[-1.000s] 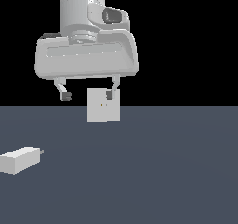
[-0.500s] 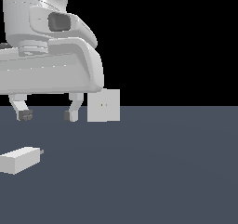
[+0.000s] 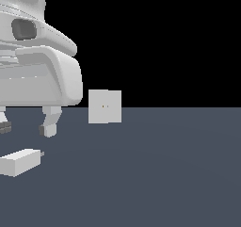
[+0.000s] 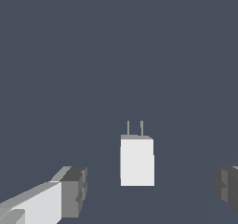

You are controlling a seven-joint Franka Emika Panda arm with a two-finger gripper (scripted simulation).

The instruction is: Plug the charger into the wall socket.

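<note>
- In the exterior view, the frame's left edge is cutting off most of my arm and one tip of the end effector (image 3: pixel 26 127).
- The end effector is standing wide open, gripping nothing, hovering above the charger (image 3: pixel 20 161) without touching it.
- The charger is lying flat on the dark worktop (image 3: pixel 164 174), prongs (image 4: pixel 135 128) pointing away from the wrist camera.
- The wall socket (image 3: pixel 105 107) is standing upright at the worktop's far edge, well apart from the charger.
</note>
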